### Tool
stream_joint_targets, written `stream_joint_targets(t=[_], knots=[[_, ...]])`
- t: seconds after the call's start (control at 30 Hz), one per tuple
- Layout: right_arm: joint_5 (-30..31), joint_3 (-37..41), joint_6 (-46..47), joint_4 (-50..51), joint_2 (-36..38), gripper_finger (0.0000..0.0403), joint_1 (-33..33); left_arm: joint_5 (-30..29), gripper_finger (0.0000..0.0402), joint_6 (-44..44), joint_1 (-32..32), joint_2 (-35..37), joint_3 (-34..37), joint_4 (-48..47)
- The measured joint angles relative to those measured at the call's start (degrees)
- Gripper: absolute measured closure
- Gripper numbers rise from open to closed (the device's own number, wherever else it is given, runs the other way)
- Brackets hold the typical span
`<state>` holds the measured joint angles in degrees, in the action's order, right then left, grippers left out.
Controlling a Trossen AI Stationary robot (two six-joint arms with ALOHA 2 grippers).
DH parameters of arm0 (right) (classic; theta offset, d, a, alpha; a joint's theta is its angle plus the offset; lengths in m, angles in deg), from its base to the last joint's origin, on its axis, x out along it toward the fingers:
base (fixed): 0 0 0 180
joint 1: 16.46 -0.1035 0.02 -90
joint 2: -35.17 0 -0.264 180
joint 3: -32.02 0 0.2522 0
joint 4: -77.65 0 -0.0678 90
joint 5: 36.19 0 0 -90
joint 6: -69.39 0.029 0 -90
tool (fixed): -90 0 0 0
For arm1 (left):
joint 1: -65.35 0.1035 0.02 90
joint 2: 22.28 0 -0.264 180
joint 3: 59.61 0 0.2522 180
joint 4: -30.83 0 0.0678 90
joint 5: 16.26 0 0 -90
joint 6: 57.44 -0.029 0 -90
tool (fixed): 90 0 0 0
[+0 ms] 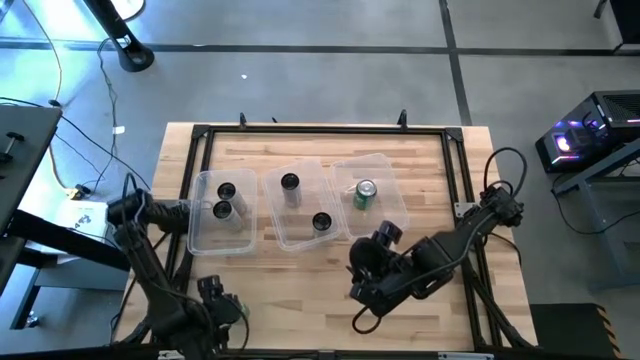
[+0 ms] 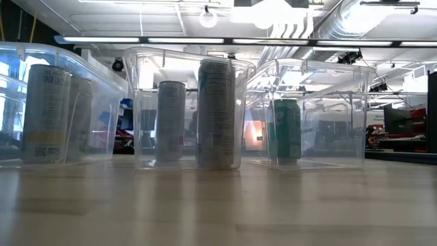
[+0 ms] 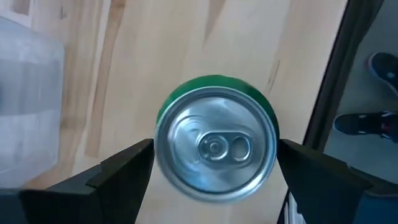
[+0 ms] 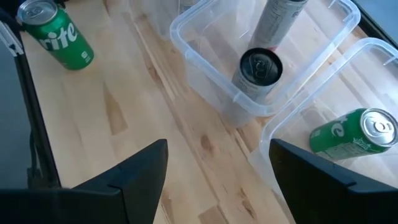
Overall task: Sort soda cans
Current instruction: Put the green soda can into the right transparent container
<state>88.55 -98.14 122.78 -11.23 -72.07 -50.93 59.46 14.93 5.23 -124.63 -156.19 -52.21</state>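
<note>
Three clear tubs stand in a row. The left tub holds two silver-white cans (image 1: 224, 200), upright. The middle tub holds two silver cans (image 1: 290, 186) (image 1: 321, 222). One green can (image 1: 364, 193) is in the right tub. A second green can (image 3: 214, 146) (image 4: 57, 34) stands near the table's near-left corner, under my left gripper (image 1: 212, 293) (image 3: 214, 149), which is open. My right gripper (image 1: 365, 262) (image 4: 217, 168) is open above bare table, in front of the middle and right tubs. My left gripper comes at the green can from above, pointing down. Its two fingers (image 3: 127, 168) are still above the can, one to each side of its silver top. The can is upright; in the right wrist view its base (image 4: 82, 61) seems to rest on the table.
The tubs (image 1: 206, 232) (image 1: 300, 240) (image 1: 395, 215) fill the table's middle. A black frame rail (image 1: 190, 180) runs around the wooden top. Bare wood lies between the tubs and the near edge. Cables and a stand are on the floor beyond the table's left edge.
</note>
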Motion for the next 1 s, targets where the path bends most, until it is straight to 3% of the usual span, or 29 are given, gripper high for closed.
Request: stream_joint_targets(t=[0.53,0.8,1.0], knots=[[-0.57,0.00,-2.21,0.48,0.00,0.0128,1.13,0.12,0.0069,8.46,0.85,-2.75,-0.03,-0.19],[-0.66,0.00,-2.25,0.55,0.00,0.0128,1.13,0.56,0.0070,5.20,2.07,-2.79,0.28,0.32],[-0.24,0.00,-1.36,2.17,0.00,0.0128,0.67,1.35,0.0122,1.93,4.99,-2.04,0.31,1.68]])
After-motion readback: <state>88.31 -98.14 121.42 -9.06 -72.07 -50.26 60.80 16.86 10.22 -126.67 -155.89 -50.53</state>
